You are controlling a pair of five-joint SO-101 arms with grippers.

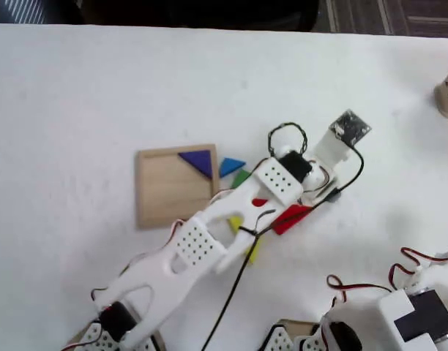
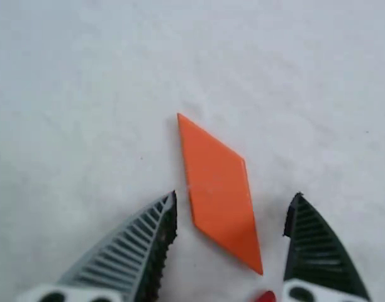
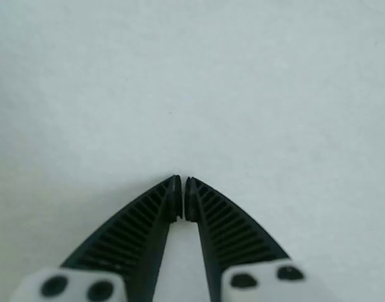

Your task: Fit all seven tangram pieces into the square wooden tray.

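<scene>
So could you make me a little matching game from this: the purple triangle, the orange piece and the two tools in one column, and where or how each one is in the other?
Things:
1. purple triangle
2. orange piece
3. left tool
4. right tool

Place or state:
a. shut
b. in a corner of the tray
c. open
d. lying flat on the table

Pairs: 1-b, 2-d, 3-c, 4-a.
</scene>
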